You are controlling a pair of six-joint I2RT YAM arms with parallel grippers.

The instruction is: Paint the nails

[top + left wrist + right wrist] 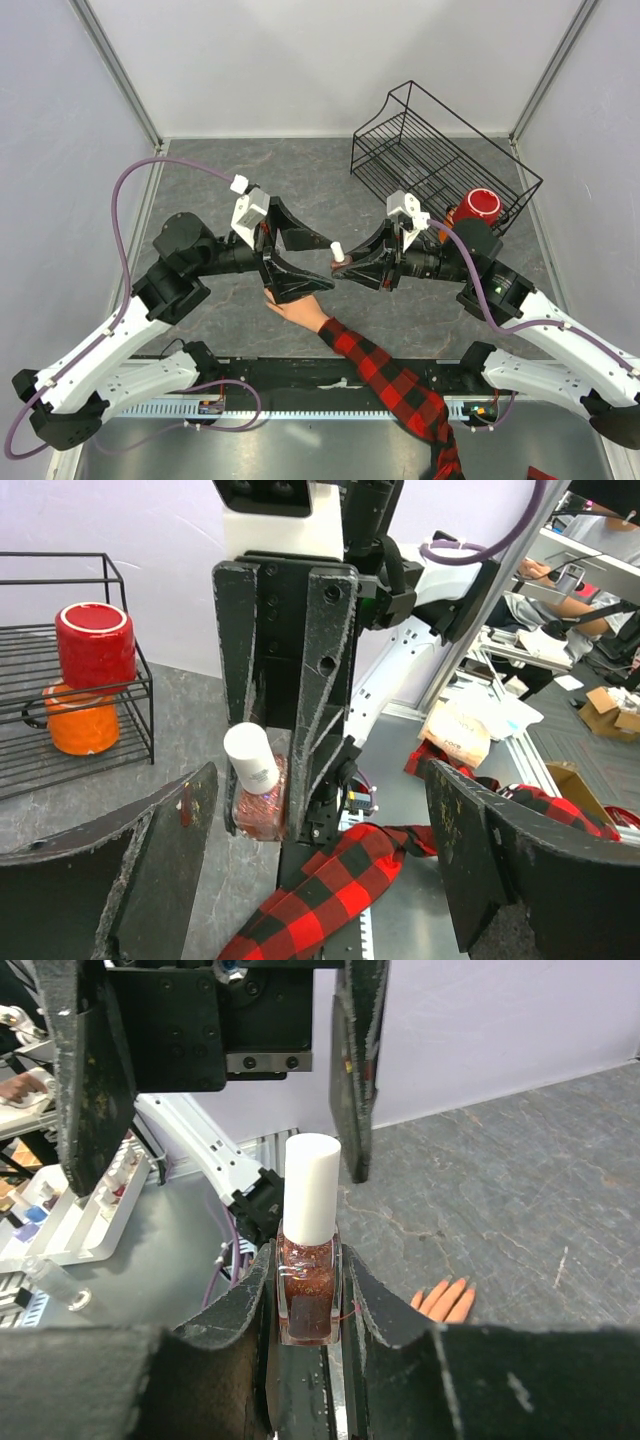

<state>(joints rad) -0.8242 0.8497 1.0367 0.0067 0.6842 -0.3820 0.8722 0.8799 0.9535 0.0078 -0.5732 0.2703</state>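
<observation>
My right gripper (308,1305) is shut on a small glittery dark red bottle (308,1285) and holds it upright, white cap (311,1188) on top. My left gripper (320,855) stands open facing it. Its two fingers (355,1070) hang on either side just beyond the cap without touching it. In the top view the cap (338,251) sits between the two gripper tips. Below them a pale hand (296,309) lies flat on the table on a red-and-black plaid sleeve (390,380). Its fingertips (447,1281) show left of the bottle.
A black wire rack (440,150) stands at the back right, with a red mug (478,205) in it and an orange cup (80,730) under the mug. Grey walls close off the table's left, back and right sides.
</observation>
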